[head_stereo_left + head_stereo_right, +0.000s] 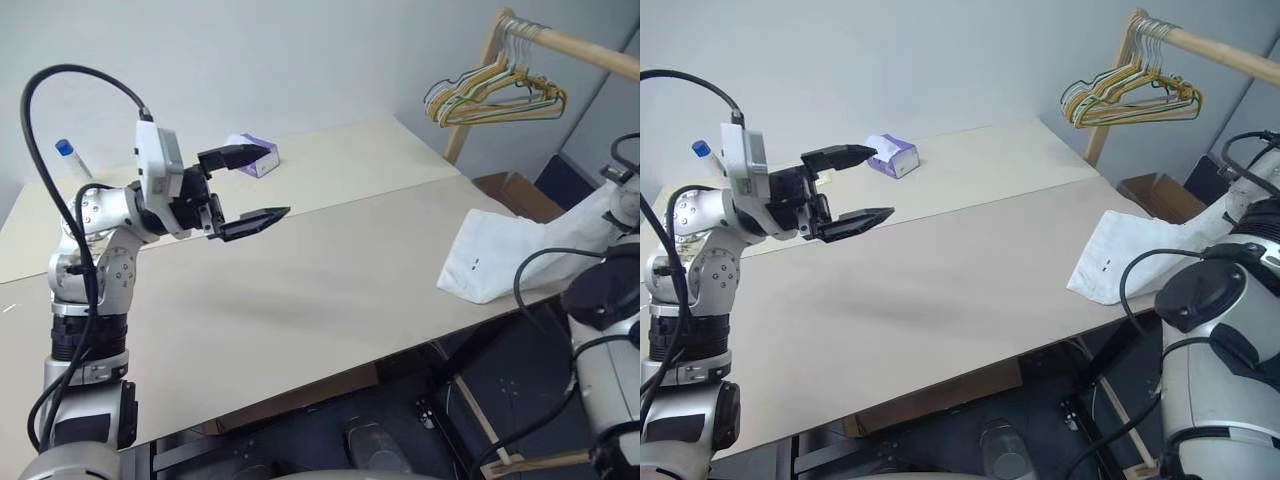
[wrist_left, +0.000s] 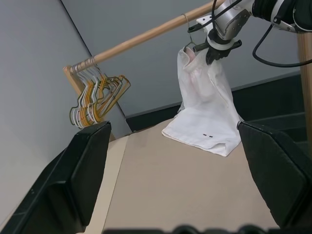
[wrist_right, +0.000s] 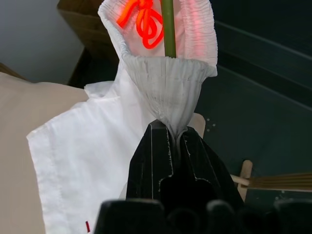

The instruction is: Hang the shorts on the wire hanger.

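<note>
Two claws we see — right claw pinching the shorts waistband, left claw spread wide above the tabletop.

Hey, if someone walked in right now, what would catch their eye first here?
Probably the white cloth shorts, pinched at the gathered waistband by the right claw and lifted so that only the hem rests on the beige table's right edge. Next, the left claw held wide open above the table, and the bunch of yellow, green and white hangers on the wooden rail.
</note>
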{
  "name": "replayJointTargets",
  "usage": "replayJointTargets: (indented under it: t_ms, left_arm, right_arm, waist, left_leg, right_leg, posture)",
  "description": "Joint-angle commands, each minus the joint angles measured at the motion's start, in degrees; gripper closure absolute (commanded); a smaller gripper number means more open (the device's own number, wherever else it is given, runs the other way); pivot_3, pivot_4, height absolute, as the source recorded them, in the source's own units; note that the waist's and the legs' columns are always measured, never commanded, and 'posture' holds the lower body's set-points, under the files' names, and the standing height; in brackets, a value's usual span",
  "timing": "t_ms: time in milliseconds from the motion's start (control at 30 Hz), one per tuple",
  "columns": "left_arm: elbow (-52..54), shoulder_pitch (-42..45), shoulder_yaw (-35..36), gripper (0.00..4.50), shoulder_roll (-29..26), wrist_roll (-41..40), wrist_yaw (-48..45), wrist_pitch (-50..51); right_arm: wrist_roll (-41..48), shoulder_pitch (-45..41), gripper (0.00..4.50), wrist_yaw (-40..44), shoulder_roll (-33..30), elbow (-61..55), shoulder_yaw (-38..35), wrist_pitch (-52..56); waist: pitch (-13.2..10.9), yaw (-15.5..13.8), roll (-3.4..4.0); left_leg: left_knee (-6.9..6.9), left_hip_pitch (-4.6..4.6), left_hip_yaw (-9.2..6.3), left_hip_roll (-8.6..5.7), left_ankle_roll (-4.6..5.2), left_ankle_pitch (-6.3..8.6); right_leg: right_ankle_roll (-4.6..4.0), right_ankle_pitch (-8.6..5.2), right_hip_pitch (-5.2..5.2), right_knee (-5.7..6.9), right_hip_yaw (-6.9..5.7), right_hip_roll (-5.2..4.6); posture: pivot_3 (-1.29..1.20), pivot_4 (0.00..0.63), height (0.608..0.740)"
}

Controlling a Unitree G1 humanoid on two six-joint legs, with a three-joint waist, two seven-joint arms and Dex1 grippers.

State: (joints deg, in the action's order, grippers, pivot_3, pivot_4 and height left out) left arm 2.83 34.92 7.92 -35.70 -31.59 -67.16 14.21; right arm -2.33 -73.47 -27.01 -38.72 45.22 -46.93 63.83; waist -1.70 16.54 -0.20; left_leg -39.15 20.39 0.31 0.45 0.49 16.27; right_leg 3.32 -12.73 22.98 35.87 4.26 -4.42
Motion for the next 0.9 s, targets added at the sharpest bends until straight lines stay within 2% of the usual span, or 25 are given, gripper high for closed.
replayJointTargets:
  t_ms: [33, 133, 233, 400, 600, 733, 900]
  left_arm:
    - [1.7, 0.4, 0.6, 0.03, -0.7, -0.8, -0.1, -0.5]
    - [1.6, 0.5, 0.7, 0.03, -0.5, -1.1, -0.1, -0.7]
    - [1.5, 0.6, 0.7, 0.0, -0.3, -1.2, -0.1, -0.9]
    - [1.6, 0.4, 0.9, 0.0, -0.1, -1.5, 0.1, -0.9]
    - [1.9, 0.4, 1.7, 0.0, 0.2, -2.7, 0.6, -0.4]
    - [1.6, 0.3, 1.7, 0.0, 0.2, -3.3, 0.6, -0.8]
    - [1.4, 0.1, 2.4, 0.0, 0.3, -4.8, 0.4, -0.7]
  right_arm:
    - [2.6, -1.7, 4.5, -1.7, -1.6, 0.6, 0.3, -2.0]
    - [3.2, -1.3, 4.5, -3.3, -1.6, 1.3, 1.3, -2.1]
    - [3.1, -0.5, 3.66, -3.8, -1.6, 1.7, 3.6, -3.0]
    - [3.7, 0.2, 1.88, -4.2, -1.7, 2.2, 5.6, -3.7]
    - [3.7, 1.0, 0.02, -5.0, -1.2, 0.8, 8.0, -3.9]
    - [2.4, 2.2, 0.02, -7.8, -0.6, -1.4, 10.0, -5.1]
    - [-3.5, 7.0, 0.02, -10.9, 1.3, -10.1, 18.9, -8.9]
  waist:
    - [0.0, 0.0, 0.0]
    - [0.0, -0.1, -0.01]
    - [0.0, -0.1, 0.0]
    - [0.0, -0.1, 0.0]
    - [0.0, -0.2, 0.0]
    - [0.0, -0.3, 0.0]
    - [0.0, -0.4, 0.0]
  left_leg:
    - [0.04, -0.04, 0.0, 0.0, 0.0, 0.0]
    - [0.1, -0.08, 0.02, 0.0, 0.0, 0.0]
    - [0.13, -0.08, 0.04, 0.0, 0.0, 0.0]
    - [0.16, -0.08, 0.04, 0.0, 0.0, 0.0]
    - [0.17, -0.09, 0.04, 0.0, 0.0, 0.0]
    - [0.16, -0.09, 0.04, 0.0, 0.0, 0.0]
    - [0.17, -0.09, 0.04, 0.01, 0.0, 0.0]
  right_leg:
    - [0.0, 0.0, -0.01, -0.03, 0.0, 0.0]
    - [0.02, -0.01, -0.06, -0.1, 0.01, 0.0]
    - [0.02, -0.01, -0.07, -0.14, 0.02, 0.0]
    - [0.02, -0.01, -0.06, -0.15, 0.02, 0.0]
    - [0.03, -0.02, -0.07, -0.15, 0.02, 0.0]
    - [0.03, -0.02, -0.07, -0.15, 0.03, 0.0]
    - [0.04, -0.02, -0.05, -0.15, 0.04, 0.0]
  posture:
    - [-0.19, 0.0, 0.74]
    - [-0.19, 0.0, 0.74]
    - [-0.19, 0.0, 0.74]
    - [-0.19, 0.0, 0.74]
    - [-0.19, 0.0, 0.74]
    - [-0.18, 0.0, 0.74]
    - [-0.18, 0.0, 0.74]
